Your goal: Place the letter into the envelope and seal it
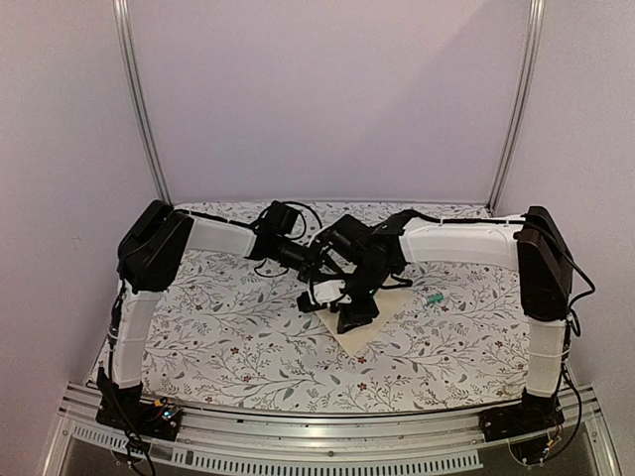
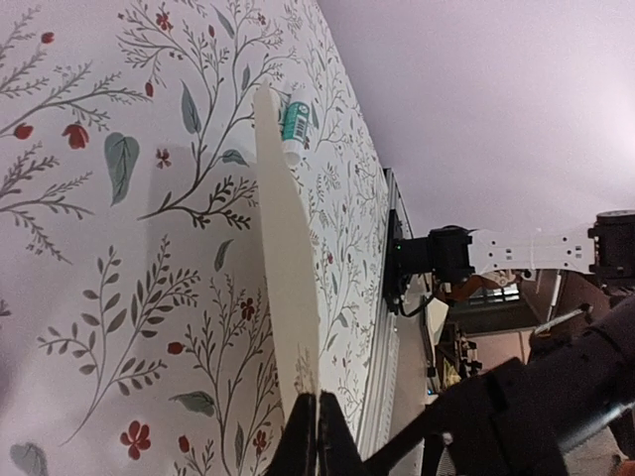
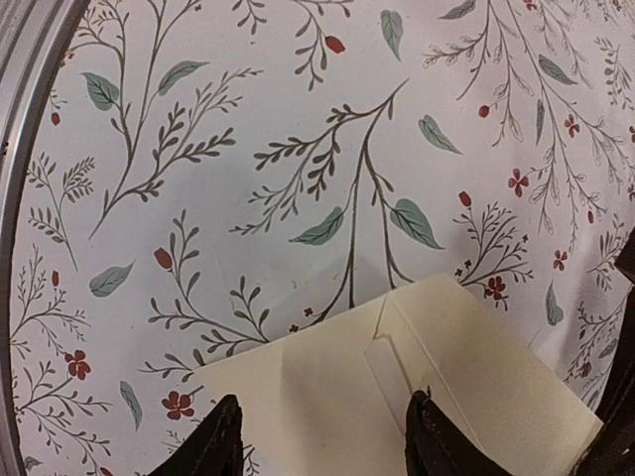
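Most of envelope [image 1: 359,342] hidden overhead, edge pinched in left claw [image 2: 316,412]

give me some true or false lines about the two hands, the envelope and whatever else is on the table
1. The left hand is shut on an edge of the envelope. True.
2. The right hand is shut tight. False: its fingers stand apart over the envelope.
3. A small white-and-green tube lies on the tablecloth. True.
4. The tablecloth is plain white. False: it has a print of leaves and red flowers.
5. The envelope sits at the table's far left edge. False: it is near the middle, where the two arms meet.
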Controlling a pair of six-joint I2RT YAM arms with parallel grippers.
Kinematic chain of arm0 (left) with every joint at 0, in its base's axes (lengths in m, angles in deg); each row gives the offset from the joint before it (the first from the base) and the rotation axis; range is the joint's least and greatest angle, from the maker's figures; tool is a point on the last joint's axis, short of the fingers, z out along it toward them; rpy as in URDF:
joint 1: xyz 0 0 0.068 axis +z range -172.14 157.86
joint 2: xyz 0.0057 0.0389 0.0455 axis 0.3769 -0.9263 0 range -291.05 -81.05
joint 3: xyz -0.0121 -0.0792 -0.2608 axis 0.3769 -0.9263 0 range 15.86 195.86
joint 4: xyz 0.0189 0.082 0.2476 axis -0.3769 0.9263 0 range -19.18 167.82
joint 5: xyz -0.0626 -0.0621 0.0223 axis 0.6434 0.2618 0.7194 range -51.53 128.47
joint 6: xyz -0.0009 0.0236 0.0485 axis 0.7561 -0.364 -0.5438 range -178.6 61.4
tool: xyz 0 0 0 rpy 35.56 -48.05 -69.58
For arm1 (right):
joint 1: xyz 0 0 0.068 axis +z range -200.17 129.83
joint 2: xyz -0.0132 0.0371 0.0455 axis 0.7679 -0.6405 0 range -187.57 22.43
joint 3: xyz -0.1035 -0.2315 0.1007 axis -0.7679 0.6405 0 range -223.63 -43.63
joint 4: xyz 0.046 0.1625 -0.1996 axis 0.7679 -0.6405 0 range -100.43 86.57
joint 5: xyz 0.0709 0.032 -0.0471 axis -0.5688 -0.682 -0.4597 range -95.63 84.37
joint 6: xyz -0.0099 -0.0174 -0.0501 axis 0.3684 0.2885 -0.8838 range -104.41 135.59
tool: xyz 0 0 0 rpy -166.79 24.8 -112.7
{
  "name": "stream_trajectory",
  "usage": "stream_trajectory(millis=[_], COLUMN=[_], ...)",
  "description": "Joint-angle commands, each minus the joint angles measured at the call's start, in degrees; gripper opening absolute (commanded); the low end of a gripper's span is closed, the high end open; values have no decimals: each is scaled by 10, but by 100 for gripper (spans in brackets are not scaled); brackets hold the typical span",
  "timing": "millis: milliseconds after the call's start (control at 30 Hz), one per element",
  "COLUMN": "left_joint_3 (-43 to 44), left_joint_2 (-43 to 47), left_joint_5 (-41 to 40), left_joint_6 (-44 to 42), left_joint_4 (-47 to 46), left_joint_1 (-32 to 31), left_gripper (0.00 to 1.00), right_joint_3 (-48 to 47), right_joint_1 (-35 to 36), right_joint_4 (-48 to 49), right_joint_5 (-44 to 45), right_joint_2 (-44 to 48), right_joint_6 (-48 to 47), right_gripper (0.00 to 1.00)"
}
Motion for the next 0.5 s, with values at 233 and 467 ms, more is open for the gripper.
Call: stream_trajectory(millis=[233,467], left_joint_3=[-118,-214], left_joint_2=[144,226], left_joint_5=[-233,-383], left_joint_6=[62,183], left_joint_4=[28,-52], left_joint_1=[25,19], left_gripper=[0,1], right_joint_3=[-129,-94], right_joint_1=[-84,-153], right_joint_4=[19,104], right_joint_5=[-82,-13], right_joint_2=[160,249], right_joint_6=[171,288], right_gripper=[71,99])
